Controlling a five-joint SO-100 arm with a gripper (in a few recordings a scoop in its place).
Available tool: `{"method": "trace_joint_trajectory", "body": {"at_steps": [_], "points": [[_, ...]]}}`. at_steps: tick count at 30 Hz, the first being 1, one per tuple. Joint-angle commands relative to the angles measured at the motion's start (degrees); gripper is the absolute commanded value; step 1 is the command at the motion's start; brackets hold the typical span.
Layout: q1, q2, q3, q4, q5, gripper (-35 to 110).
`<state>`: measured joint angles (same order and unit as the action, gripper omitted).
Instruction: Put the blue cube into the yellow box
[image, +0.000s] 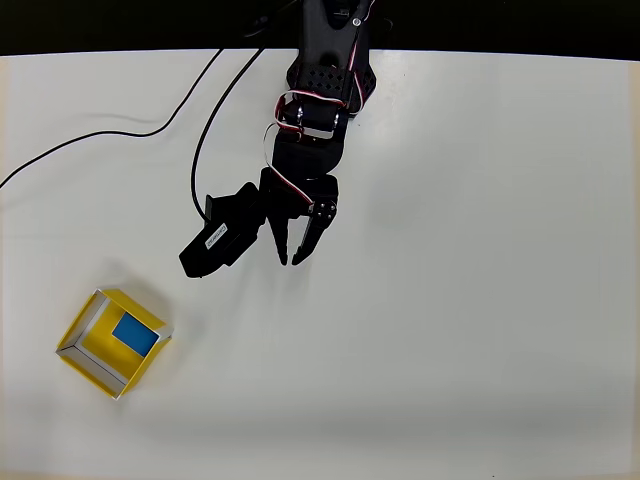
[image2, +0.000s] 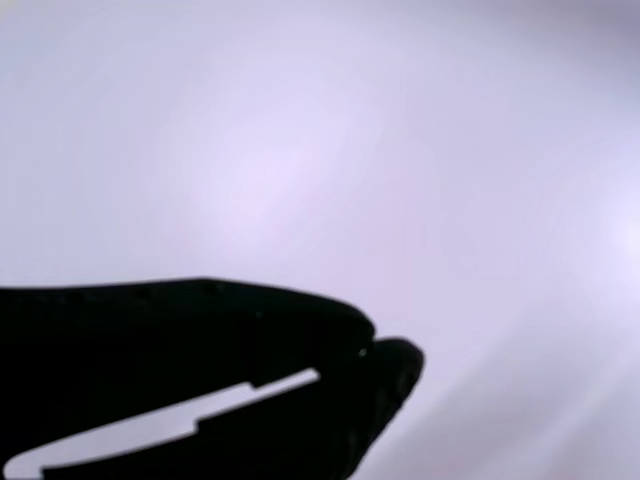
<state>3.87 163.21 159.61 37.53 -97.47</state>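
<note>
Blue cube (image: 134, 334) sits flat inside yellow box (image: 112, 342) at approx 7 o'clock from gripper (image: 291, 260), well apart, so placing looks done; the step in hand is prob. just a clean retreat, best kept high and away from the box wall. Gripper's fingertips meet, w/ nothing held; wrist view agrees, tips touching over bare table (image2: 320, 150). Black cables (image: 150, 128) trail at 10–11 o'clock near the arm base, clear of the box; nothing blocks the way.

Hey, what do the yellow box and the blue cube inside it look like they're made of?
The yellow box looks like thin card or folded paper: matte yellow, walls thin with white cut edges. The blue cube shows a flat, even, smooth blue top with no grain or shine; plastic, foam or painted wood would all fit, and the overhead view can't settle it.
</note>
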Motion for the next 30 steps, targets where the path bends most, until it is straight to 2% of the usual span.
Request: {"method": "trace_joint_trajectory", "body": {"at_steps": [1,7,14,23,27,30], "points": [[-0.18,7.82,3.52,3.78,-0.79,0],[-1.05,16.79,10.02,14.50,0.18,0],[-0.88,27.51,18.28,21.80,0.00,0],[-0.79,28.30,20.57,33.40,2.55,0],[-1.23,28.39,20.57,39.90,-0.18,0],[-1.32,28.39,20.57,40.34,2.20,0]]}}
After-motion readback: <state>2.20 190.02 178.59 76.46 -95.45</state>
